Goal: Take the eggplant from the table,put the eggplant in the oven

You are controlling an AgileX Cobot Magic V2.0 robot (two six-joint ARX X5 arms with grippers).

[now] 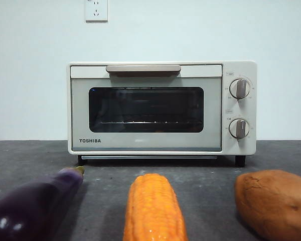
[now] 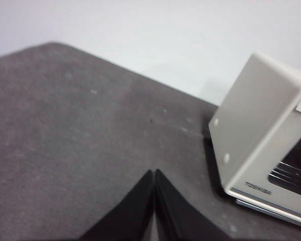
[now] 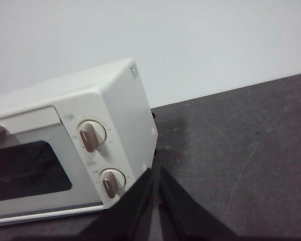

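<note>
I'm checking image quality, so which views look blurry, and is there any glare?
Front view: sharp oven, small glare spots on the eggplant. Left wrist view: soft, table smeared. Right wrist view: mildly soft; the knobs stay readable.

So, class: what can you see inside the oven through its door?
Through the shut oven's dark glass, a wire rack shows, apparently bare. The dim interior beyond it cannot be made out.
</note>
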